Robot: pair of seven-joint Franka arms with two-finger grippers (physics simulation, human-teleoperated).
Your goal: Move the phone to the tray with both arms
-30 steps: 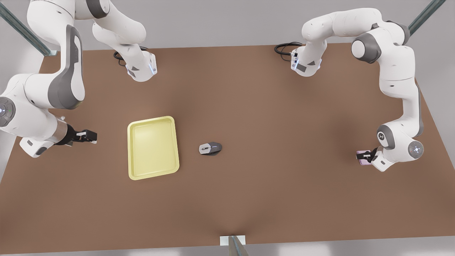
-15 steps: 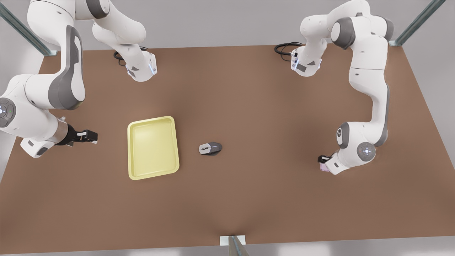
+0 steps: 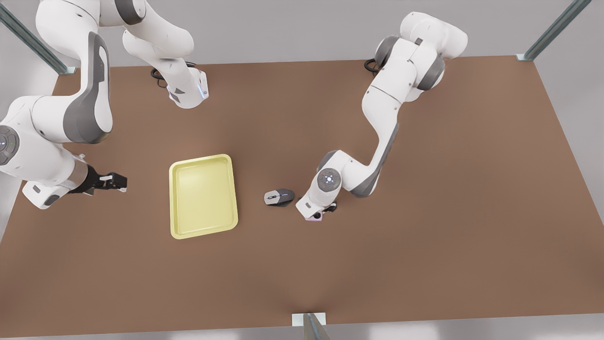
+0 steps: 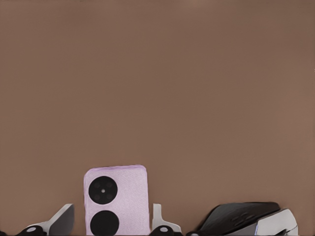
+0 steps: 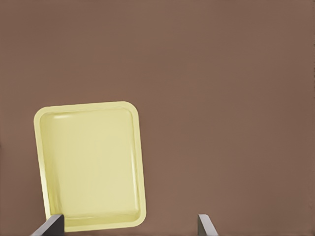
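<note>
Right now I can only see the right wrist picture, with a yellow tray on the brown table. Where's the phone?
Observer: The left gripper has the phone between its open fingers, out past the tray toward the front view's right.
Operator: Is anything in the way?
Observer: Yes, a grey mouse lies on the table between the phone and the tray, close beside the phone.
Operator: And where's my own gripper?
Observer: The right gripper hangs open on the tray's other side, at the front view's left, pointing toward the tray.
</note>
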